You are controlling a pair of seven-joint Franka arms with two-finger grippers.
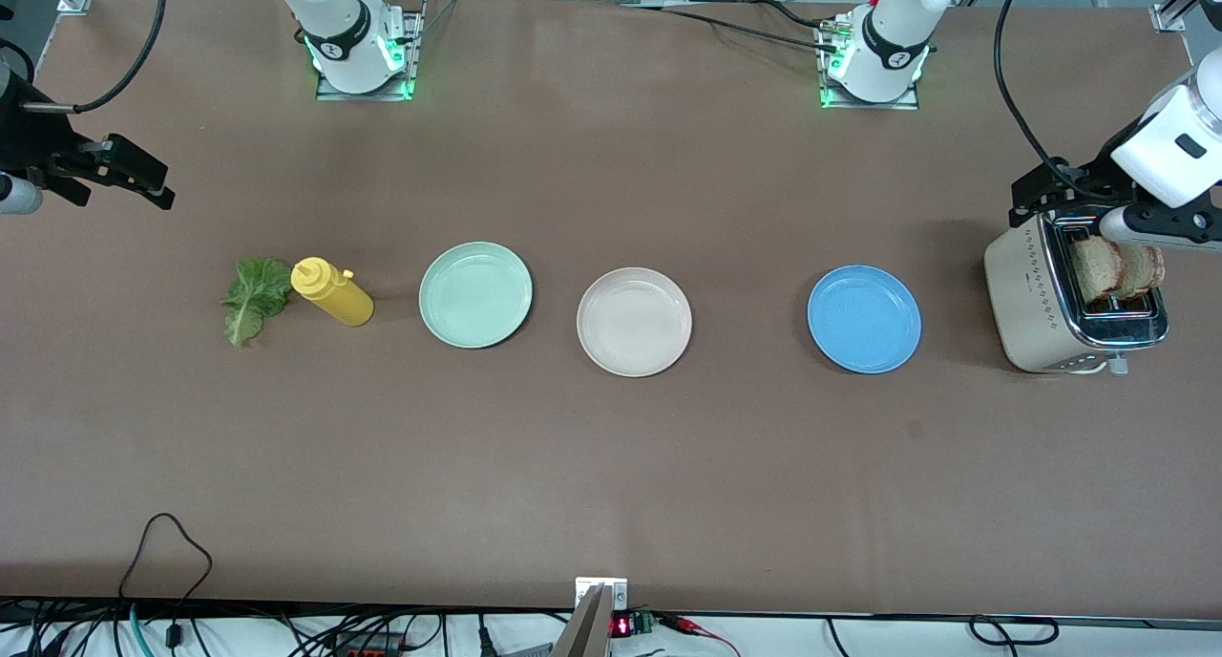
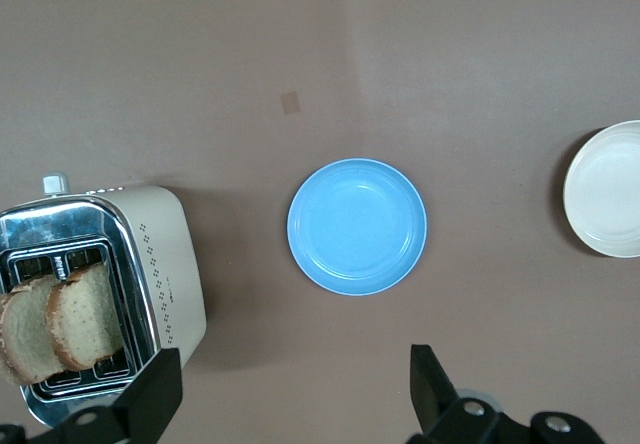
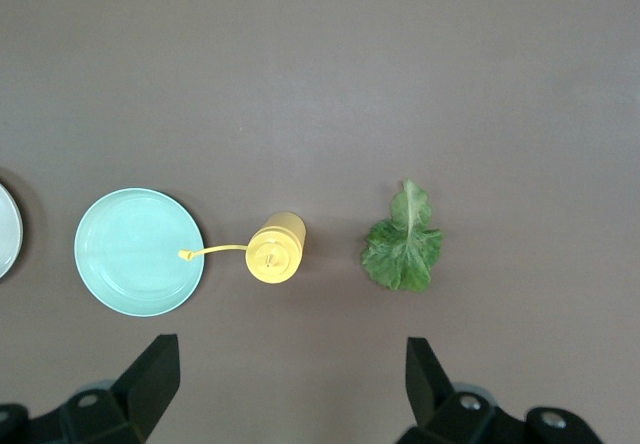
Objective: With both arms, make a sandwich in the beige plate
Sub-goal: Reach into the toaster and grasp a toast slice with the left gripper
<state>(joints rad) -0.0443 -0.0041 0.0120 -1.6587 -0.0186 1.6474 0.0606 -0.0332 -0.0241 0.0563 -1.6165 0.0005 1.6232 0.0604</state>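
Note:
The beige plate (image 1: 634, 321) lies bare at the table's middle, between a mint-green plate and a blue plate; its rim also shows in the left wrist view (image 2: 610, 189). Two bread slices (image 1: 1117, 267) (image 2: 60, 319) stand in a toaster (image 1: 1041, 299) (image 2: 165, 254) at the left arm's end. A green lettuce leaf (image 1: 256, 297) (image 3: 403, 244) lies flat at the right arm's end. My left gripper (image 1: 1036, 199) (image 2: 295, 364) hangs open and holds nothing, up in the air by the toaster. My right gripper (image 1: 162, 187) (image 3: 290, 349) is open too, high over the table by the lettuce.
A yellow squeeze bottle (image 1: 331, 291) (image 3: 275, 249) stands between the lettuce and the mint-green plate (image 1: 475, 294) (image 3: 138, 252). The blue plate (image 1: 864, 318) (image 2: 357, 226) sits between the beige plate and the toaster. Cables hang along the table's front edge.

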